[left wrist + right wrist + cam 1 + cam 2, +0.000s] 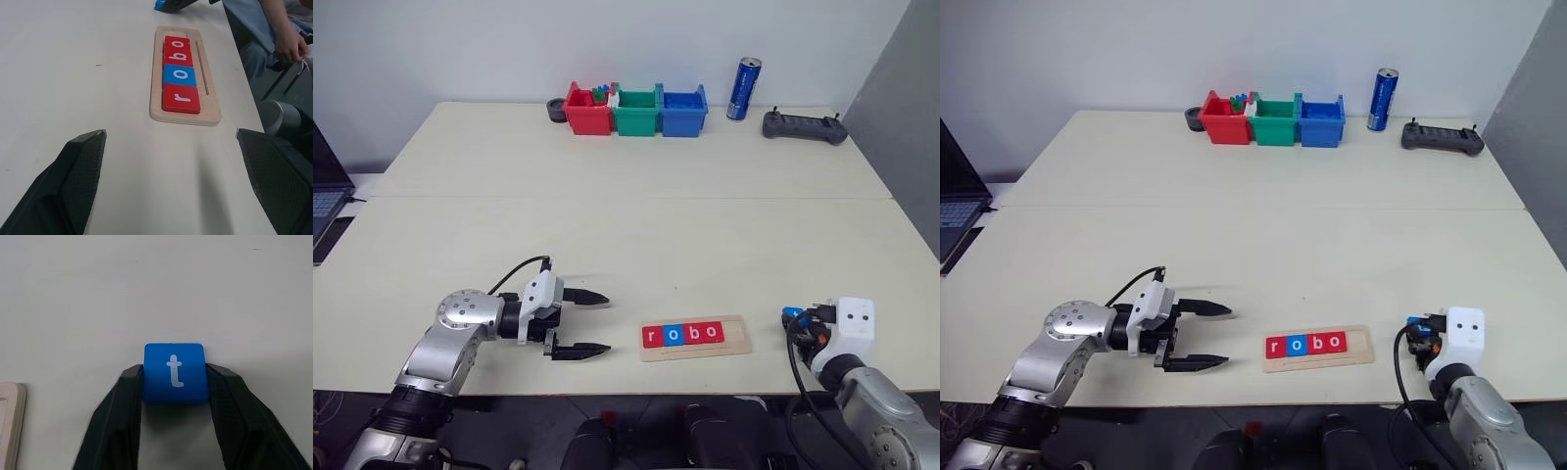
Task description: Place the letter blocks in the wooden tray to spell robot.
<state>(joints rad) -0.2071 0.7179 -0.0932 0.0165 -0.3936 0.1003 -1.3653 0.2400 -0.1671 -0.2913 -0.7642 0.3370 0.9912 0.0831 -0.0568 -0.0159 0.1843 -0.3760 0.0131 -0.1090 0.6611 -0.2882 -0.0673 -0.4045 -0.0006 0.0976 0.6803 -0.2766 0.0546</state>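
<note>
The wooden tray [695,338] is lying in the lower centre of the left eye view, near the front edge of the table [636,225]. Four letter blocks are sitting in its slot, reading r [652,336], o [673,335], b [692,333], o [711,332]; the slot's right end is standing bare.

The left gripper [586,321] is hovering just left of the tray, jaws spread wide and gripping nothing.

The right gripper [174,382] is sitting at the lower right, well apart from the tray, its two fingers [117,416] pressing either side of the blue t block [174,372].

Red, green and blue bins [636,110] are standing at the upper centre.
</note>
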